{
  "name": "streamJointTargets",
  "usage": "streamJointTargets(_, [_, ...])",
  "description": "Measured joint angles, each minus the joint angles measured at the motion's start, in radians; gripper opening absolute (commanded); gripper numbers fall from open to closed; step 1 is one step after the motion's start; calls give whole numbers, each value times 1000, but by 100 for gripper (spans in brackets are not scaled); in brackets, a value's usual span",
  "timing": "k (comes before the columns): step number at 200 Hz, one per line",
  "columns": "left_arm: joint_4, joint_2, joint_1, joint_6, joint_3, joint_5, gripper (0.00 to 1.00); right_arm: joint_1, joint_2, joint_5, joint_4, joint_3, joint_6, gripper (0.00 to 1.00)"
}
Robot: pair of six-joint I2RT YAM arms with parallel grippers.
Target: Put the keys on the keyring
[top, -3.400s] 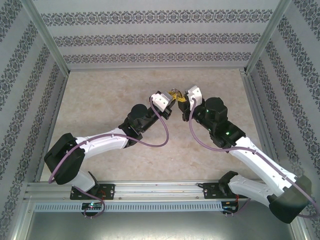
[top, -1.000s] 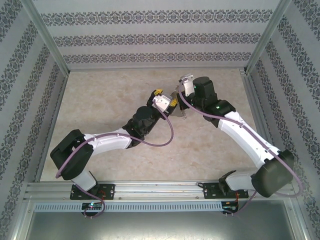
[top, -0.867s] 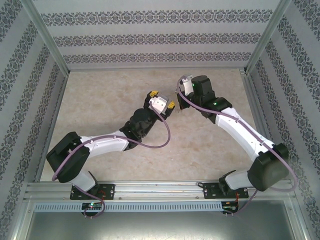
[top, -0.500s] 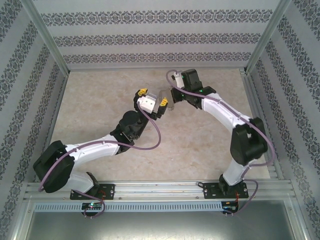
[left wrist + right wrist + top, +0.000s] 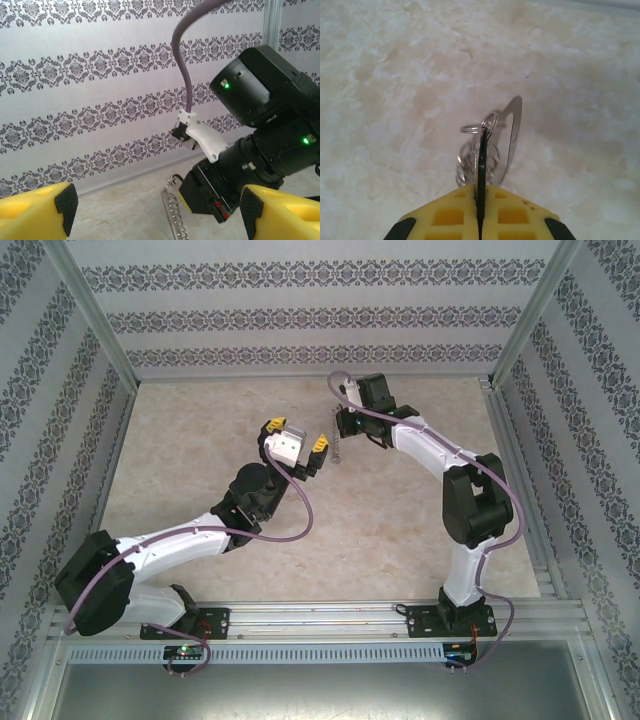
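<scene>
**Desk:** Your left gripper point(image 5: 295, 434) hangs raised over the middle of the pale marbled table point(image 5: 190, 430). Its yellow fingers point(image 5: 35, 212) are spread wide, with nothing between them. Its wrist camera faces the other arm's black wrist against the patterned wall.

**Spotter:** Your right gripper point(image 5: 481, 196) reaches across the far part of the table with its tip turned toward the left one. The two are near each other but apart. Its yellow pads point(image 5: 450, 215) are pressed together on a thin black slab seen edge-on, which reads as the head of the key point(image 5: 483, 150).

**Desk:** The keyring point(image 5: 173, 210), a beaded silvery chain, dangles from under your right gripper's tip. In the overhead view it hangs in the gap between the two claws.

**Spotter:** At the far end of the pinched key sits a small wire ring point(image 5: 479, 128). A flat silvery tab point(image 5: 514, 125) hangs just beside it on the right. The loops around the key are blurred in the right wrist view. You cannot tell whether the key is threaded on the chain or only bunched with it.

**Desk:** You also cannot tell from overhead whether the chain's lower end meets the tabletop.
</scene>
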Motion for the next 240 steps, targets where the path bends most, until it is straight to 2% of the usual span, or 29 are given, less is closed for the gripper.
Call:
streamJointTargets(55, [-29,-19,0,-36,-6,0,86,76,-18,-2,16,-102,56,0])
streamJointTargets(115, [-84,-119,0,-103,-9,1,87,193,-14,2,37,-139,147,0])
streamJointTargets(212, [-271,-282,0,-204,-9,1,88,366,95,22,93,-153,280,0])
streamJointTargets(229, [-289,-303,0,-220,-10,5,89,388,121,24,105,-153,303,26])
streamJointTargets(240, [-293,-319,0,-233,-11,10,89,401,137,24,114,-154,322,39])
